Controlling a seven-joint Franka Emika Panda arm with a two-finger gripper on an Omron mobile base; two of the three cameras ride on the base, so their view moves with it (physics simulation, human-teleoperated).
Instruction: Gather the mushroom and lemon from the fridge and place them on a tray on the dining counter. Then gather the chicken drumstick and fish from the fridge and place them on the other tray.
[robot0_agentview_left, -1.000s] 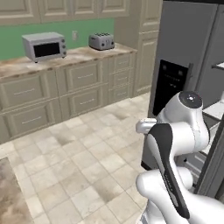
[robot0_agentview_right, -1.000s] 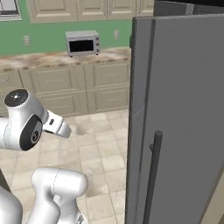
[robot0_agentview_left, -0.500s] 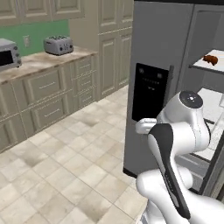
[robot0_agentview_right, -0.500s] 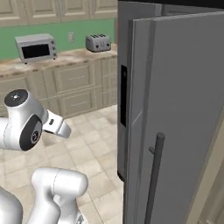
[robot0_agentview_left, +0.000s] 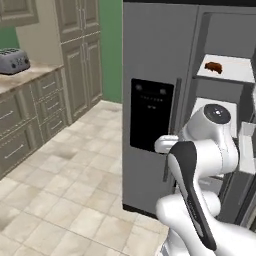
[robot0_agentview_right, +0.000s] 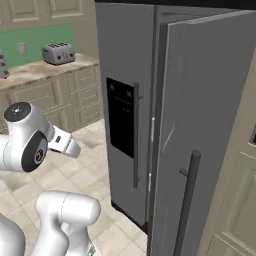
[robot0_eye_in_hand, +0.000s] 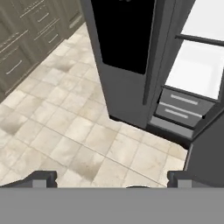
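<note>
1. My gripper (robot0_eye_in_hand: 111, 177) stands wide open and holds nothing; its tips point down at the floor (robot0_eye_in_hand: 65, 131) in front of the fridge (robot0_agentview_left: 155, 75).
2. The right fridge door (robot0_agentview_right: 200, 125) is swung open; the left one, with the dark dispenser panel (robot0_agentview_left: 150, 122), is shut.
3. A brown item (robot0_agentview_left: 213, 66), perhaps the drumstick, lies on an upper shelf (robot0_agentview_left: 227, 70) near its front edge. I cannot see the mushroom, lemon or fish.
4. I judge the mushroom light and soft, so I should pinch gently across the cap.
5. The lemon should be firm, round and likely to roll; I would grip across its middle.
6. The drumstick and fish look slippery; I would grip the thickest part.
</note>
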